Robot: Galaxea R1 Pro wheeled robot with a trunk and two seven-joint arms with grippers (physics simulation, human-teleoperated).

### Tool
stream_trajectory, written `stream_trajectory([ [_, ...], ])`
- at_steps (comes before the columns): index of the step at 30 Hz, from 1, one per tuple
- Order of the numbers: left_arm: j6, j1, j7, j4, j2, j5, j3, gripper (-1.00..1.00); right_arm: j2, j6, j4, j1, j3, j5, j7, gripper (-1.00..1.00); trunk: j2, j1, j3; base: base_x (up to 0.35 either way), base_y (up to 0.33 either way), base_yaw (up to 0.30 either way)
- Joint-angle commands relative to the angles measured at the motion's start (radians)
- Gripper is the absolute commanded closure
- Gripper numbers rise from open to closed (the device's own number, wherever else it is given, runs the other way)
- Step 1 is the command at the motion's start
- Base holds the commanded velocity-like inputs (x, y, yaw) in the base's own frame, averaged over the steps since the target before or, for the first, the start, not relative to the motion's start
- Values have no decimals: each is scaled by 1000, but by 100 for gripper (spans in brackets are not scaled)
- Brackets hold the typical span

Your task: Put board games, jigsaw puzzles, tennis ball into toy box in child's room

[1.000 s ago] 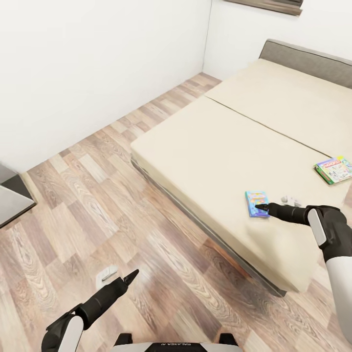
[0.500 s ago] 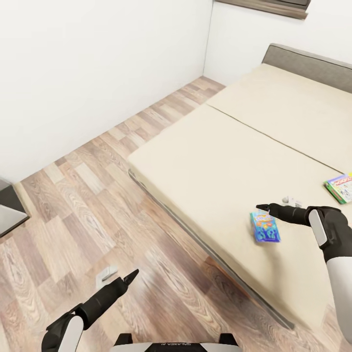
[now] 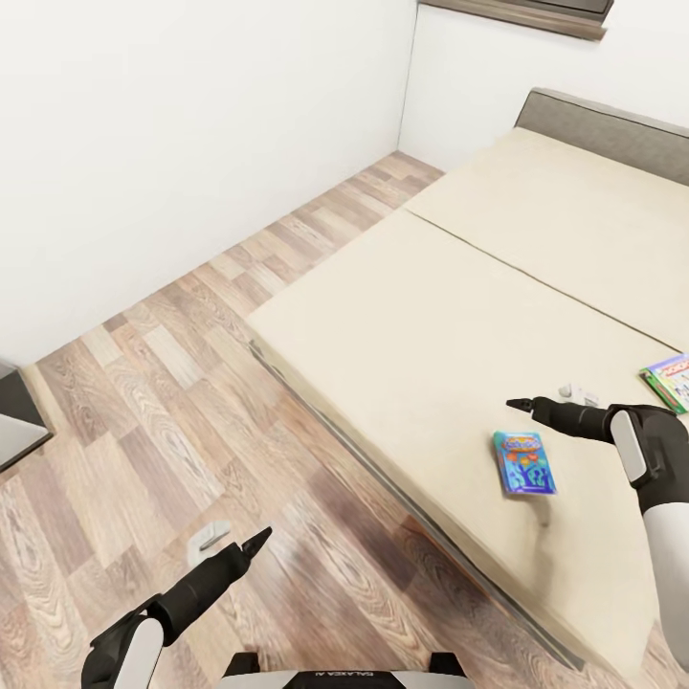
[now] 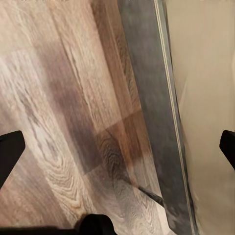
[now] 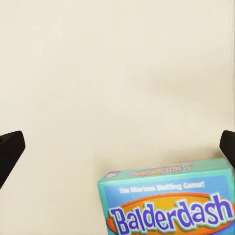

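Balderdash, the blue board game (image 3: 524, 462), lay flat on the beige bed (image 3: 450, 316), close to the long edge that faces the floor and nearer the foot than the grey headboard (image 3: 612, 122). In the head view the right gripper (image 3: 522, 405) hovered over the mattress just beyond the box, toward the headboard side, apart from it and holding nothing. The right wrist view showed its fingertips (image 5: 10, 147) spread wide at either side, with the box's title end (image 5: 169, 200) lying low and to the right, its right corner under the right fingertip, so that gripper was released but not yet lined up with the box. The box's long axis ran about parallel to the bed's floor-facing edge, slightly turned.

The second game, a green and white box (image 3: 672, 379), lay farther along the mattress toward the right, well apart from the blue one. The left gripper (image 3: 256, 542) hung low over the wood floor (image 3: 172, 402), well away from both games; its fingertips (image 4: 11, 149) stood wide apart in the left wrist view, with the bed's dark frame (image 4: 147, 98) beside them.

The right arm was plainly the nearer one, and I judged the next move to be a short drop back toward the box.
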State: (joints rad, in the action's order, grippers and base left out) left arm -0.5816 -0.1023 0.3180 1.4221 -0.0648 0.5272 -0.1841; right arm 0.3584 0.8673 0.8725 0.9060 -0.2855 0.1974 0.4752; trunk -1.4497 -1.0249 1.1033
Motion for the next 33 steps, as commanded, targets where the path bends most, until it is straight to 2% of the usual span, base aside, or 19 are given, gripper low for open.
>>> stream_trajectory([
  [1,-9,-1,3,1,-1,5,-3,-100,0,6,0,1,-2,2,2,-100,0,0,1,36,0,0],
  [6,-9,-1,3,0,-1,5,-3,-100,2,-2,0,0,-13,2,-25,-100,0,0,1,22,0,0],
  [11,-8,-1,3,0,-1,5,-3,-100,6,-19,-1,0,-45,2,-70,-100,0,0,1,11,0,0],
  [16,-8,-1,3,-1,-1,5,-3,-100,8,-25,-1,-1,-61,2,-84,-100,0,0,1,6,0,0],
  [33,-9,-2,4,-7,-1,5,-3,-100,9,-27,-1,-1,-76,-4,-101,-100,0,0,1,-31,0,0],
])
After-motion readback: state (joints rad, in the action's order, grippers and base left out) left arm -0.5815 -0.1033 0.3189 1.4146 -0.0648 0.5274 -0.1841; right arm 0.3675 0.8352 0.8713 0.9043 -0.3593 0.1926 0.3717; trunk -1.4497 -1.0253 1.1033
